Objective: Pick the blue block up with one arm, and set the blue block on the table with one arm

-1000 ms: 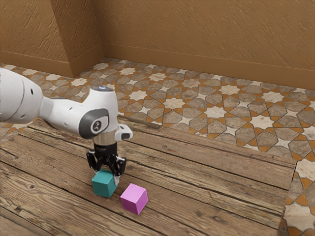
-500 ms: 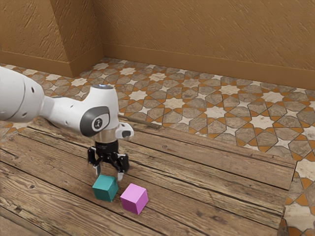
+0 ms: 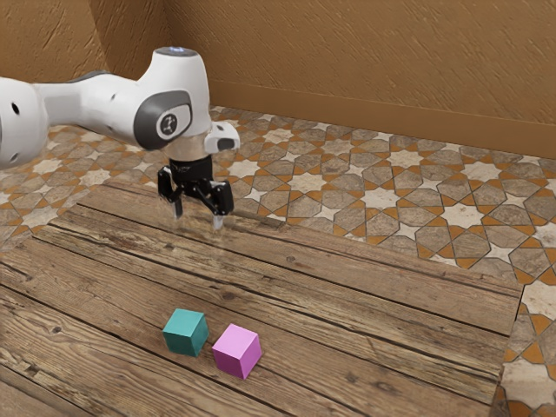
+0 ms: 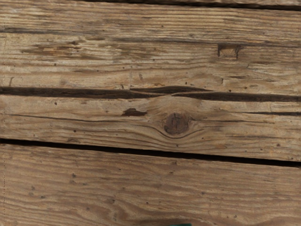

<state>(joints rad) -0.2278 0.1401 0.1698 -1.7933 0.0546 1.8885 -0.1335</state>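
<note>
High above the wooden table (image 3: pixel 347 295), my gripper (image 3: pixel 199 222) stands open, its two fingertips spread apart and nothing between them. The teal-blue block (image 3: pixel 185 333) rests on the planks well below the hand. In the wrist view a thin dark teal sliver (image 4: pixel 181 224) peeks in at the edge, and the wood planks (image 4: pixel 141 183) lie under the camera.
A pink block (image 3: pixel 236 352) sits close beside the blue one, toward the exterior view's right. The table's edge (image 3: pixel 514 323) runs down at the exterior view's right, with tiled floor (image 3: pixel 404 200) and a brown wall (image 3: pixel 365 61) beyond.
The gripper went from around the blue block to open and clear of it, then rose high above the table. The blue block, lower than a second ago, stayed on the wood as the hand rose.
</note>
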